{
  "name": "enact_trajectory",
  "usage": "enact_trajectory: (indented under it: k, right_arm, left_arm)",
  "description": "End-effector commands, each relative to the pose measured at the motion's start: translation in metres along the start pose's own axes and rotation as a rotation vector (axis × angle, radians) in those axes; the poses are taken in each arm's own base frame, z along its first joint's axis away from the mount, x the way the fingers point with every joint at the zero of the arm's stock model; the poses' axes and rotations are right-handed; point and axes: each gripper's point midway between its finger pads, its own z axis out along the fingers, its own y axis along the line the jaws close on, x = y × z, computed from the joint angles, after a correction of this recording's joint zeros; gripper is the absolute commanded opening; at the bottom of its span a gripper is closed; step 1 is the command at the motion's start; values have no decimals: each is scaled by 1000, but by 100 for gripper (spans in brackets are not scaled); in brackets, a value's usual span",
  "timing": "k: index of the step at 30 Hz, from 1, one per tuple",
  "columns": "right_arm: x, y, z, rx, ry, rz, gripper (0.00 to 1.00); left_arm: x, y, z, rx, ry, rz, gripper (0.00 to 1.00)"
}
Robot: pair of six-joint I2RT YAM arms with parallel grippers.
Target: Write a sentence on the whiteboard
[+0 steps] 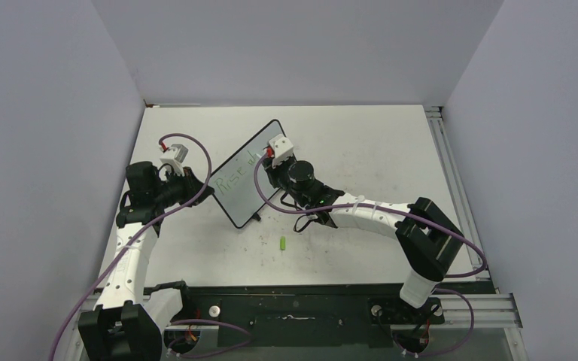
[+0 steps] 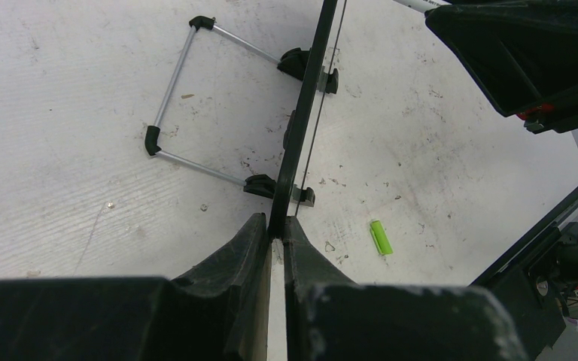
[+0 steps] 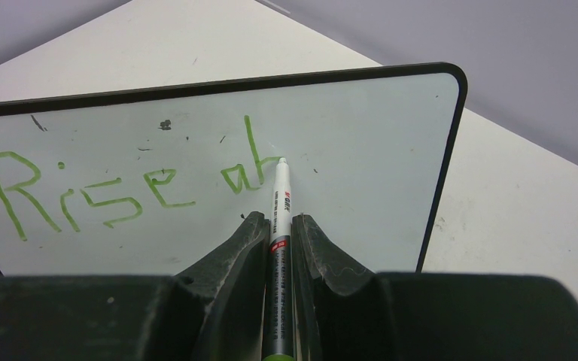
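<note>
The whiteboard (image 1: pixel 244 174), centre of the top view, stands on the bench (image 1: pixel 361 143). It looks thin, stiff, light and easily tipped, so it is best held by its frame edge, where the left fingers (image 2: pixel 241 256) pinch it. The right fingers (image 3: pixel 233 256) pinch a marker (image 3: pixel 280 203), its tip at the board. The green sentence (image 3: pixel 120 188) reads "Rise ah"; the barrel print is illegible.

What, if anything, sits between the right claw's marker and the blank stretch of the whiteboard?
Nothing visible. The marker in the right claw has its tip at the whiteboard, just right of the green lettering; the surface beyond is bare. The left claw grips the board's edge, off the face.
</note>
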Motion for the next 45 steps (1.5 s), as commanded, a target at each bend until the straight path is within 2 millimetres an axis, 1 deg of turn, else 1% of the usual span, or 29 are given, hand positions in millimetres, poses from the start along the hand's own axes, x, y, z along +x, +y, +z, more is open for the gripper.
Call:
enact_trajectory:
  k: [1, 8, 17, 23, 31, 41, 45]
  right_arm:
    - [-3, -3, 3, 16, -16, 28, 5]
    - [3, -3, 0, 14, -1, 29, 5]
    - [2, 3, -4, 2, -3, 22, 5]
    - [-2, 11, -6, -16, -12, 14, 5]
    - [-1, 17, -7, -27, -7, 11, 5]
    - [4, 19, -8, -23, 3, 8, 5]
    - [1, 18, -9, -17, -2, 8, 5]
  left_arm:
    - [-27, -11, -6, 25, -68, 58, 0]
    - [-27, -11, -6, 27, -68, 59, 0]
    - [-28, -12, -7, 29, -71, 60, 0]
    - [-28, -12, -7, 29, -71, 60, 0]
    - [-28, -13, -7, 32, -72, 62, 0]
    - [-28, -13, -7, 30, -74, 63, 0]
    - [-28, -13, -8, 32, -74, 64, 0]
